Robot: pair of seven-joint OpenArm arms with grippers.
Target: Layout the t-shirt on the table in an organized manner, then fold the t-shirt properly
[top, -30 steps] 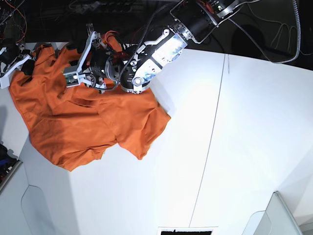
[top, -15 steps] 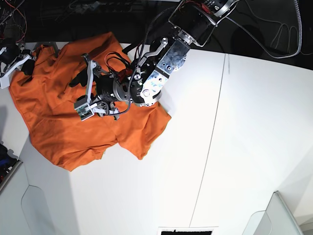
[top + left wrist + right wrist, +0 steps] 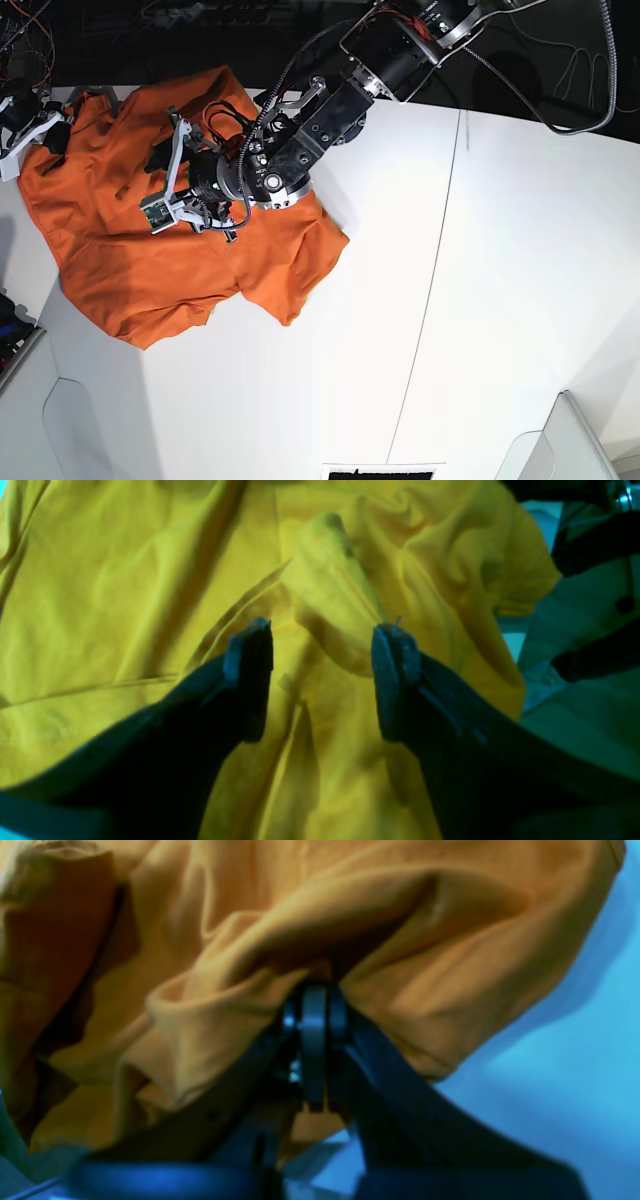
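Note:
The orange t-shirt [image 3: 150, 260] lies crumpled on the left part of the white table [image 3: 450, 300], one sleeve pointing toward the middle. My left gripper [image 3: 160, 182] hovers over the shirt's upper middle. In the left wrist view it [image 3: 322, 645] is open, and a raised fold of the t-shirt [image 3: 325, 580] runs between and beyond the fingertips, with nothing held. My right gripper [image 3: 52, 132] sits at the shirt's far left top corner. The right wrist view shows it [image 3: 312, 995] shut on a bunched fold of the t-shirt [image 3: 240, 990], with bare table [image 3: 575, 1050] beside it.
A thin dark seam [image 3: 440, 250] crosses the table. A pale container corner [image 3: 570, 440] sits at the bottom right and a grey ledge [image 3: 20, 365] at the bottom left. Cables hang over the dark back edge [image 3: 560, 70]. Dark shapes [image 3: 590, 545] stand beyond the shirt.
My left arm swung from the shirt's back edge out over the cloth, then drew slightly back and left, jaws open throughout. The right gripper stayed put, shut on the shirt.

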